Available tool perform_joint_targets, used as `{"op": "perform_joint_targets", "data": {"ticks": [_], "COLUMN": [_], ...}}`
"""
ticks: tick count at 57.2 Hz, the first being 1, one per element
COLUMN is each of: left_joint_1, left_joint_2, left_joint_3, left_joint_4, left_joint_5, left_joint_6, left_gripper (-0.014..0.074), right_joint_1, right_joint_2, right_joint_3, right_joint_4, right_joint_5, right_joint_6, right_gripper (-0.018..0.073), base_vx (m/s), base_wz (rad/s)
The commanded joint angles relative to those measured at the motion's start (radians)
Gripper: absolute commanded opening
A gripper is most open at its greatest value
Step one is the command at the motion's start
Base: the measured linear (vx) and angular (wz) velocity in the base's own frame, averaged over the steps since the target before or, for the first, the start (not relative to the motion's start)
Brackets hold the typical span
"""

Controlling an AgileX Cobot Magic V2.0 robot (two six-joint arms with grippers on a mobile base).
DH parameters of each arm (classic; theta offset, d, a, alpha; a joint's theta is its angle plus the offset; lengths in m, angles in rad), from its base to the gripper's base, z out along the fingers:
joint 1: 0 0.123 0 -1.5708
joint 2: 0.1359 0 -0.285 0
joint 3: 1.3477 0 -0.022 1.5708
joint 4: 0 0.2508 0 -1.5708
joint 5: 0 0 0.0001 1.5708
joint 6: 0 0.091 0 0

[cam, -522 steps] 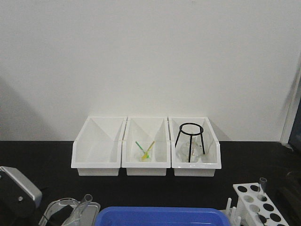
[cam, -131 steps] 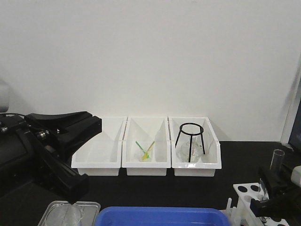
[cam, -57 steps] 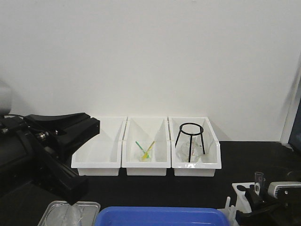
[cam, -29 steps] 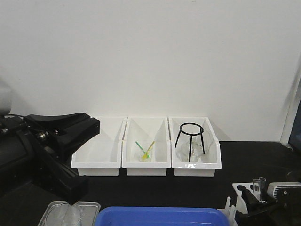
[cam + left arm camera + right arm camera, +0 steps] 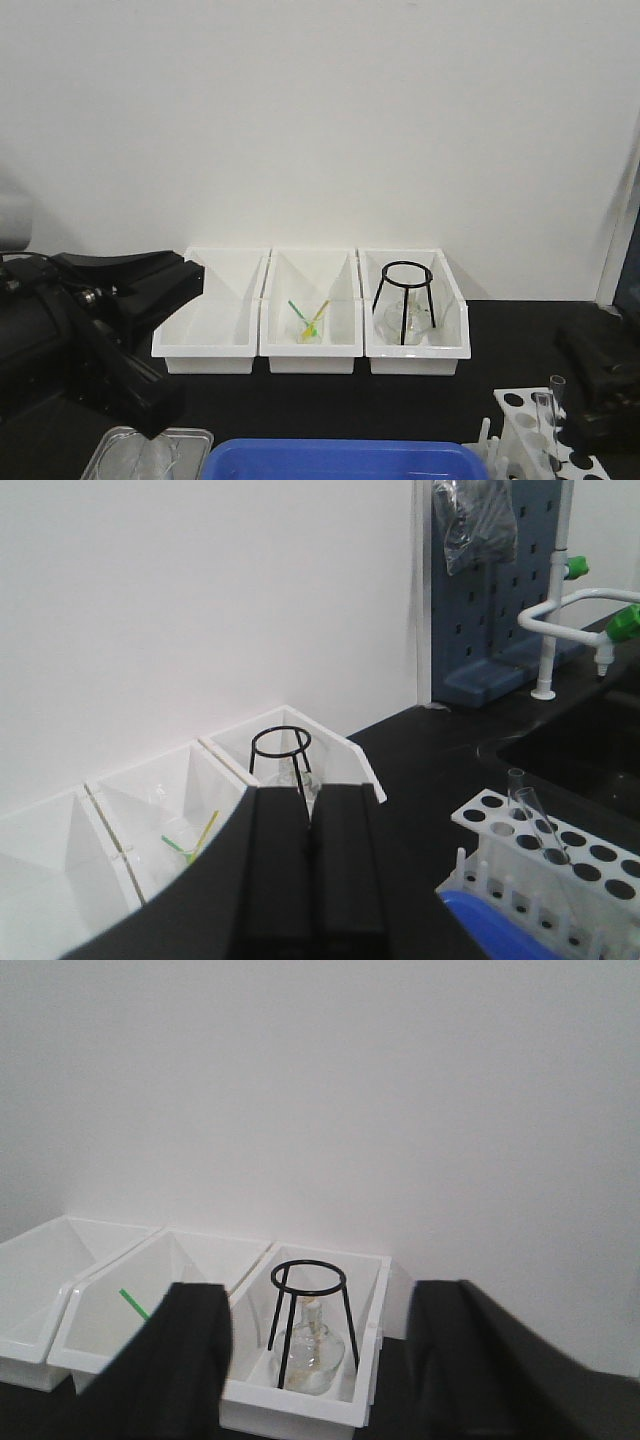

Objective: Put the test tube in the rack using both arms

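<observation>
Two slender clear glass test tubes (image 5: 544,424) stand side by side in the small white plastic rack with round holes (image 5: 545,447) at the lower right of the black benchtop (image 5: 300,395), one upright and the nearer one leaning slightly; neither is touched by a gripper. In the left wrist view the same pair (image 5: 528,812) rises from the rack's far rows (image 5: 545,855), just beside the edge of a blue plastic tray (image 5: 490,932).

The left black gripper (image 5: 310,852) points toward the back wall with its two fingers pressed flat together and nothing between them; its arm fills the lower left of the front view (image 5: 95,335), above a clear plastic container (image 5: 150,455). The right black gripper (image 5: 320,1360) has its fingers spread wide apart and empty, framing the bins; in the front view it sits dark and low at the right edge (image 5: 600,385), near the rack but apart from the tubes.

Against the white wall sit three white plastic bins (image 5: 310,352) in a row. The middle one holds green and yellow sticks (image 5: 308,320); the right one holds a black wire tripod stand (image 5: 405,298) over a clear glass flask (image 5: 310,1350).
</observation>
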Motion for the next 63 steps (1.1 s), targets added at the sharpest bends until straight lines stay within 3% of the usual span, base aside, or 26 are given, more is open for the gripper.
{"op": "perform_joint_targets", "data": {"ticks": [1, 6, 12, 16, 63], "left_joint_1": [0.000, 0.000, 0.000, 0.000, 0.000], "left_joint_2": [-0.030, -0.053, -0.090, -0.109, -0.116], "left_joint_3": [0.006, 0.071, 0.177, 0.236, 0.279], "left_joint_4": [0.000, -0.018, -0.057, -0.058, -0.062], "left_joint_5": [-0.048, -0.084, -0.147, -0.180, -0.168], "left_joint_6": [0.000, -0.002, -0.002, -0.002, -0.002], "left_gripper": [-0.0007, -0.0007, -0.0007, -0.0007, -0.0007], "right_joint_1": [-0.007, -0.007, -0.007, -0.007, -0.007], "right_joint_2": [-0.149, -0.277, -0.431, -0.488, -0.555], "right_joint_3": [-0.026, -0.026, -0.026, -0.026, -0.026], "right_joint_4": [-0.027, -0.032, -0.030, -0.032, -0.030], "right_joint_5": [0.119, 0.321, 0.520, 0.578, 0.592], "right_joint_6": [-0.004, -0.004, 0.003, -0.001, 0.000], "right_gripper": [0.0219, -0.0013, -0.0013, -0.0011, -0.0011], "base_vx": [0.00, 0.00, 0.00, 0.00, 0.00], "base_wz": [0.00, 0.00, 0.00, 0.00, 0.00]}}
